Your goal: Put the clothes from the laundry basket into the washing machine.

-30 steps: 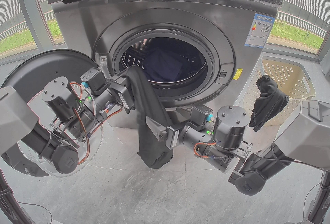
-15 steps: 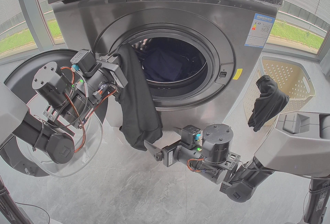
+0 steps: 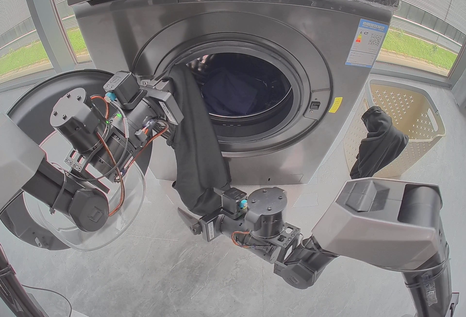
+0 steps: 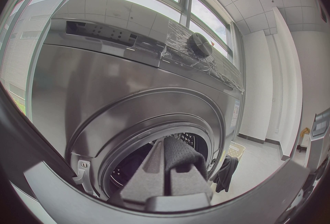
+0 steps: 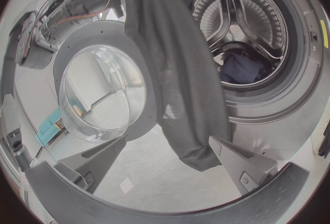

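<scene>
Black garment (image 3: 196,138) hangs from the left tool (image 3: 169,81), pinched by its top edge at the washing machine (image 3: 272,17) opening. The right tool (image 3: 190,222) sits below its lower end, spread wide. From the left wrist, that tool's fingers (image 4: 147,173) are pressed onto the cloth. From the right wrist, the hem dangles between the spread fingers (image 5: 103,156), with dark clothing (image 5: 240,66) in the drum beyond.

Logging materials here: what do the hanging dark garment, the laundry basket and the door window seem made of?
Dark garment: soft matte fabric, apparently knit; it drapes limply and folds.
Laundry basket: cream plastic, probably; rigid moulded wall with cut-out holes.
Door window: clear glass or plastic; the room shows through.
</scene>
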Controlling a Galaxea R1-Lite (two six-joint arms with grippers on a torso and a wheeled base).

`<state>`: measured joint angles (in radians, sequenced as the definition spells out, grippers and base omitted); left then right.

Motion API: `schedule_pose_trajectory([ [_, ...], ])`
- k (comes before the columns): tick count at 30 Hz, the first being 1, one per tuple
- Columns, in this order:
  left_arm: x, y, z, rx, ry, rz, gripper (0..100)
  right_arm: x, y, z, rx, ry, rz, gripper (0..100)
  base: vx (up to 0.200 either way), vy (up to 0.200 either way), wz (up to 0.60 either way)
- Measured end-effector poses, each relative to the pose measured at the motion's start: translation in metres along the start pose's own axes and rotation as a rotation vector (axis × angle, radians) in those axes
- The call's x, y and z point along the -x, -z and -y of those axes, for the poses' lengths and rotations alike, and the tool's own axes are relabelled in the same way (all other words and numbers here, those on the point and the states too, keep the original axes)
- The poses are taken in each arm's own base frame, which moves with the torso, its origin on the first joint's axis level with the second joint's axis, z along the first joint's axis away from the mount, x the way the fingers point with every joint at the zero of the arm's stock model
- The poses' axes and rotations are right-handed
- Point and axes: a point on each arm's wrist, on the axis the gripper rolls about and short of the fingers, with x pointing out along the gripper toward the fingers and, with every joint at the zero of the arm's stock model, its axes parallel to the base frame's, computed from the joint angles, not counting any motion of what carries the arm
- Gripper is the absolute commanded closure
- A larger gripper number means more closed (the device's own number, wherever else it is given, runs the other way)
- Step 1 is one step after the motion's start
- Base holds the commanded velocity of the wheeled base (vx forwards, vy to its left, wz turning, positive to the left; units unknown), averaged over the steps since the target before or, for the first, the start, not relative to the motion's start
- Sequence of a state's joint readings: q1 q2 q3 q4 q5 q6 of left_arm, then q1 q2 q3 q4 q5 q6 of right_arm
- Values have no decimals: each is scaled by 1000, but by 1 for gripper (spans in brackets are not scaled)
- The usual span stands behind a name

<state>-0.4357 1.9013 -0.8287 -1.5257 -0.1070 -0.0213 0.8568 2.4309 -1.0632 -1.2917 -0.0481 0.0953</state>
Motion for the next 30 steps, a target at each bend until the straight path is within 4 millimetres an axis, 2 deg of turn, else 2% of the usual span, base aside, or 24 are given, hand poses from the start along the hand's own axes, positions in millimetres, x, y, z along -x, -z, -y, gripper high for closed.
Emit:
schedule_pose_trajectory([
  [13, -2, 7, 5, 17, 5, -14, 100, -37, 40, -6, 11, -11, -38, 0, 0, 0, 0],
  [18, -2, 7, 7, 20, 2, -14, 100, -52, 52, 5, 10, 44, -29, 0, 0, 0, 0],
  [23, -2, 7, 10, 25, 8, -14, 100, -65, 52, 25, 1, 101, -1, 0, 0, 0, 0],
  [24, -2, 6, 10, 25, 9, -13, 100, -68, 51, 29, -2, 113, 8, 100, 0, 0, 0],
  [30, -1, 6, 12, 27, 12, -12, 100, -77, 48, 51, -15, 173, 51, 100, 0, 0, 0],
])
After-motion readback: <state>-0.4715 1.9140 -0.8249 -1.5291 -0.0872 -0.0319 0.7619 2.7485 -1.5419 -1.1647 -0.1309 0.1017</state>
